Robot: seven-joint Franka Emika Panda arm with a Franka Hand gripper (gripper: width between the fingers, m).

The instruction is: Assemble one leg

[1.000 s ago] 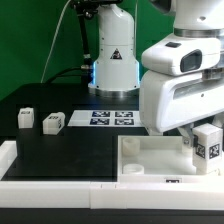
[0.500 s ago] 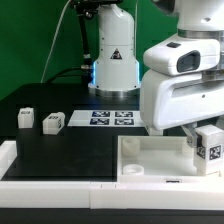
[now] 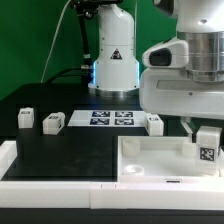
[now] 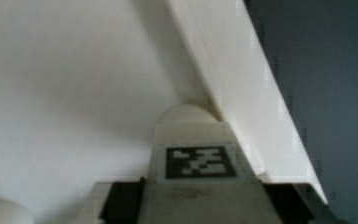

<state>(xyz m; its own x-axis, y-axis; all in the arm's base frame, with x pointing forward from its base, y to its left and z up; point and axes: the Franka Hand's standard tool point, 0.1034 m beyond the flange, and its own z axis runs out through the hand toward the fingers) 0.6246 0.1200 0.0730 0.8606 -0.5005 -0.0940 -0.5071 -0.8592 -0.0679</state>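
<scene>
My gripper point(image 3: 205, 133) is shut on a leg point(image 3: 208, 148), a small white block with a black-and-white tag, and holds it upright over the right end of the large white tray-like piece point(image 3: 150, 172). In the wrist view the leg point(image 4: 199, 150) sits between my dark fingers point(image 4: 130, 203), with its far end close to the tray's raised wall point(image 4: 229, 70), near a corner. I cannot tell whether it touches. Three more legs lie on the black table: two at the exterior view's left point(image 3: 25, 119) point(image 3: 53, 123) and one by the arm point(image 3: 154, 123).
The marker board point(image 3: 110, 118) lies flat on the table behind the tray. The robot's base point(image 3: 113, 60) stands behind it. A white rim point(image 3: 8, 160) borders the table at the front left.
My arm's body has turned, uncovering the leg behind the tray. The held leg stays at about the same spot.
</scene>
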